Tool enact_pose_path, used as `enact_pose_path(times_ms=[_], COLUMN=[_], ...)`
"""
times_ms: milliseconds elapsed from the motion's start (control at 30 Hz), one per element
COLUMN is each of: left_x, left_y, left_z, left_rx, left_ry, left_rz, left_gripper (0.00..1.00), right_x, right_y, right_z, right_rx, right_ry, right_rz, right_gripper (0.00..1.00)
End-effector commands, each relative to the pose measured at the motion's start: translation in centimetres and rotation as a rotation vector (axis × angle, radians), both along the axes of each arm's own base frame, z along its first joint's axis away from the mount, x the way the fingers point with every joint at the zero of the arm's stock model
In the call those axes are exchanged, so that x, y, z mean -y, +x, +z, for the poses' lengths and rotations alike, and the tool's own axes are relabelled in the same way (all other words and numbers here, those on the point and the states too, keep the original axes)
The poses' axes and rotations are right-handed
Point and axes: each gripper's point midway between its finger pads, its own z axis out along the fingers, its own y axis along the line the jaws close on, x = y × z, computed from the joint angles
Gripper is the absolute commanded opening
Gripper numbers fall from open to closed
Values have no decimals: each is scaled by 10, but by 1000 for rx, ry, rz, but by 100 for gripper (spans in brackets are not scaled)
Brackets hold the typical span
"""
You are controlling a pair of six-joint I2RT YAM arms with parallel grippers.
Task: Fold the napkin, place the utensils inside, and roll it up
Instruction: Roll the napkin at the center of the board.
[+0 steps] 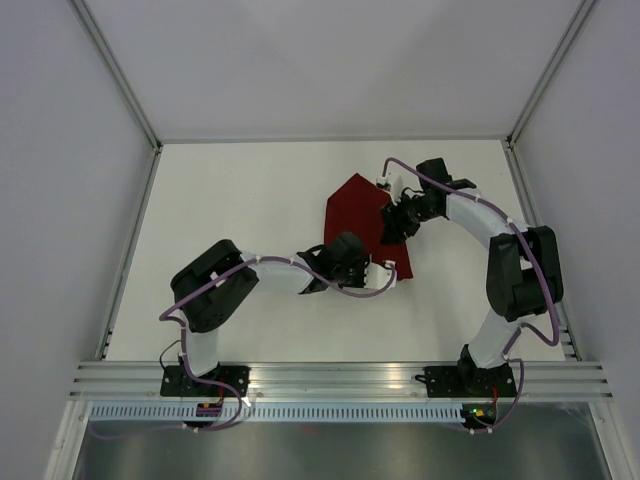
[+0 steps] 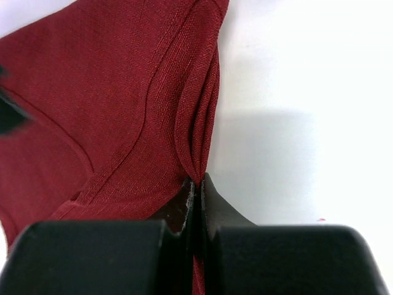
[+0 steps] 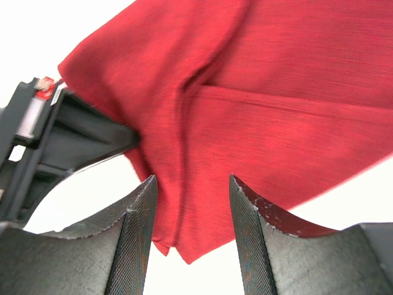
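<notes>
- The napkin (image 1: 355,205), a dark red cloth, lies on the white tabletop (image 1: 250,200), right of the middle and toward the far half.
- From above, the cloth shows a pointed far corner and a long side running down toward the near right.
- The left end effector (image 2: 196,189) is clamped on the napkin. Its jaws are pressed together with a thin pinch of fabric between them.
- In the left wrist view, the cloth gathers into narrow pleats that converge at that pinch. Bare tabletop lies just to the right of it.
- From above, this grip sits near the middle of the napkin's near edge, with the left arm reaching across from the left.
- The right end effector (image 3: 191,203) has its jaws apart, standing on either side of a pointed corner of the napkin.
- Whether either right jaw touches the fabric cannot be told.
- In the right wrist view, the left end effector shows at the left edge, meeting the cloth's border.
- A straight ridge crosses the napkin in that view. Whether it is a hem or the edge of a folded layer is unclear.
- From above, the right end effector is over the napkin's right side, farther from the arm bases than the left one.
</notes>
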Motion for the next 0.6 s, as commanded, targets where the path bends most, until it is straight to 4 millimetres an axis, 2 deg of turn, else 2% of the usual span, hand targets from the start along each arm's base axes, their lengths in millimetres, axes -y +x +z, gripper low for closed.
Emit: enact_pose_path(times_ms=[0,67,200,267,300,367,433,467,533,567], left_x=[0,-3,0,-5,-2,-8,-6,-11,-8,-13], left_y=[-26,-30,-30,-35,-33,-36,-30,-36,-31,-36], left_z=[-11,-13,-6,-11,-7,-13,-6,-12,-4,-11], left_rx=[-201,-262,-354,-439,-455,-535,-584,-645,-718,-777], left_ry=[16,28,19,35,28,49,31,57,26,48], left_rz=[6,14,30,39,41,59,66,86,82,102], left_gripper=[2,2,2,2,2,2,2,2,2,2], right_x=[17,26,58,64,77,81,80,79,78,77], right_y=[25,29,39,41,40,38,29,26,15,11], right_z=[24,32,51,57,62,67,71,73,78,78], right_rx=[97,106,154,185,207,256,310,328,379,398], right_ry=[55,86,146,164,166,165,166,167,169,167], right_rz=[-133,-176,-278,-292,-323,-315,-296,-287,-246,-229], right_gripper=[57,57,57,57,57,56,57,57,57,58])
